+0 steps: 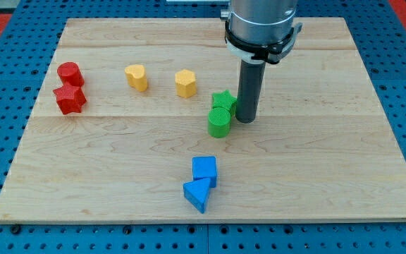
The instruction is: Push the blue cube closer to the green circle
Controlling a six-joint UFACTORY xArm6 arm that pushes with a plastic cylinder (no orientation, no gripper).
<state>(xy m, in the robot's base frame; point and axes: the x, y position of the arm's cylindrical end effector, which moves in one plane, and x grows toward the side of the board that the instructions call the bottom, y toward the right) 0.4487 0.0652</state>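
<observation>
Just to the view's right of the green star point(223, 99) and green circle point(218, 122), my tip point(246, 120) rests on the wooden board point(330, 176); it is a bare rod, with nothing to open or close. The arm's upper part is cut off at the view's top. The blue cube point(205, 169) sits well below, touching a blue wedge-like block point(197, 193).

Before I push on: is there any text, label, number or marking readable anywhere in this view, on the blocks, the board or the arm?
None: no readable text in this view.
Blue cube, green circle and the other blocks: plain coloured faces, no markings.
Wooden board: bare wood grain only.
Arm housing above my tip: plain metal and dark rod, no visible label.
</observation>
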